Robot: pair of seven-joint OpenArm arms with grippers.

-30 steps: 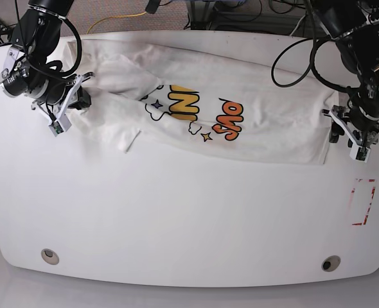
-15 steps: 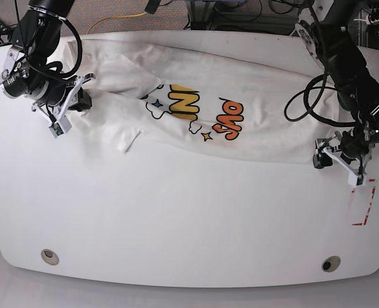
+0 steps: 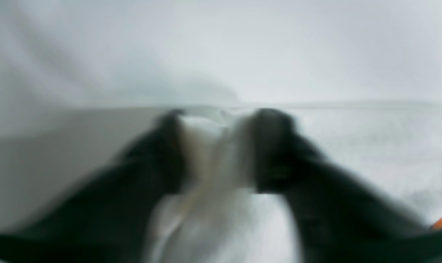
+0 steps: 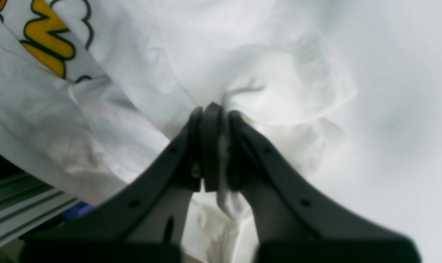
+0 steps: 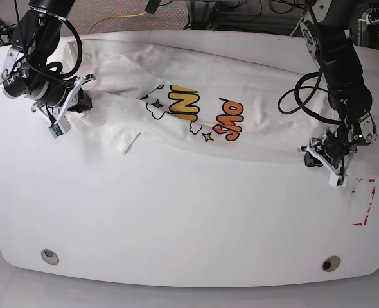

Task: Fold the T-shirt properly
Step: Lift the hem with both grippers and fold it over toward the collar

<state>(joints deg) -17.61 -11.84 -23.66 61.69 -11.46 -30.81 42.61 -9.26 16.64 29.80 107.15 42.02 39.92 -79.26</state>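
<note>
The T-shirt (image 5: 241, 122) lies rumpled across the counter (image 5: 176, 218). The right end effector (image 4: 215, 113) pinches its cloth; the left end effector (image 3: 217, 120) is closing on the hem between blurred fingers. Both should lift evenly, keeping fabric taut.

White table (image 5: 176, 218); carpet, yellow cable (image 5: 115, 18) behind.

T-shirt (image 5: 241, 109): printed bubble lettering, yellow and orange, folded over and only partly exposed; no complete word legible. No other text, label or number readable.
</note>
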